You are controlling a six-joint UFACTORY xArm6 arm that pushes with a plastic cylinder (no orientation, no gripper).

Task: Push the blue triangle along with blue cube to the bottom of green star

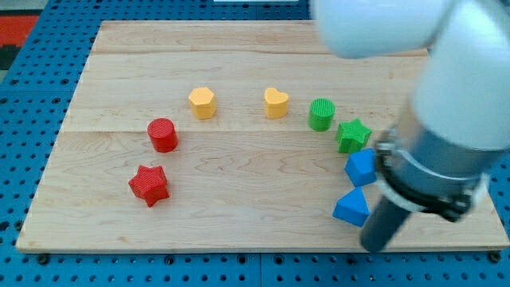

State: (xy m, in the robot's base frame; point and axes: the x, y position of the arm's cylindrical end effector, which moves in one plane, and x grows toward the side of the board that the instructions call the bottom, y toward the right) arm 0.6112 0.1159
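my tip (374, 245) near edge, just right of blue triangle (351, 209), contact unclear. no jaws, just a rod. blue cube (360, 167) behind triangle, touching green star (353, 135). farther left: green cylinder (322, 114), two yellow, two red blocks.

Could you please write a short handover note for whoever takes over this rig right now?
My tip is down on the board, just to the view's right of the blue triangle. The blue cube sits directly above the triangle and just below the green star, close to it. Done: the cube is roughly under the star. Left: bring the triangle up beside the cube, below the star.
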